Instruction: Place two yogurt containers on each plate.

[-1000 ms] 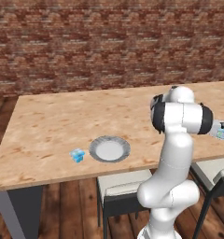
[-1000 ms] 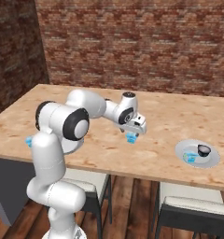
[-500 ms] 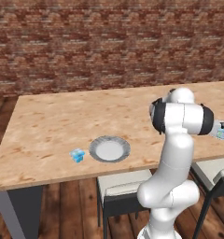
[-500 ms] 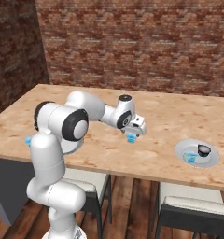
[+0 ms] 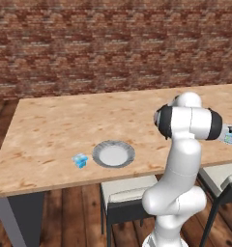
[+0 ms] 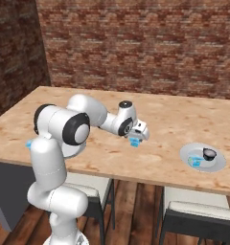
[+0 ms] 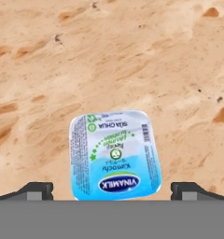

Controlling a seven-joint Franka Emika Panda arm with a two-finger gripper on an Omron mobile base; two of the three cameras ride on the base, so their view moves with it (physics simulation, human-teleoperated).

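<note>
Tool (image 7: 112, 189) spread wide, hovering over a yogurt container (image 7: 115, 155) that sits on the worktop (image 7: 132, 56) between the fingertips (image 7: 35, 190), not touched. Lid reads VINAMILK; smaller print unreadable. Off to the side, a plate (image 6: 217, 164).

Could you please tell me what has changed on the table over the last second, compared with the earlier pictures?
The gripper has come down closer to the yogurt container on the table, jaws wide open either side of it in the hand view, nothing held yet. Unchanged: the near plate with a tub beside it, and the far plate with its tub.
</note>
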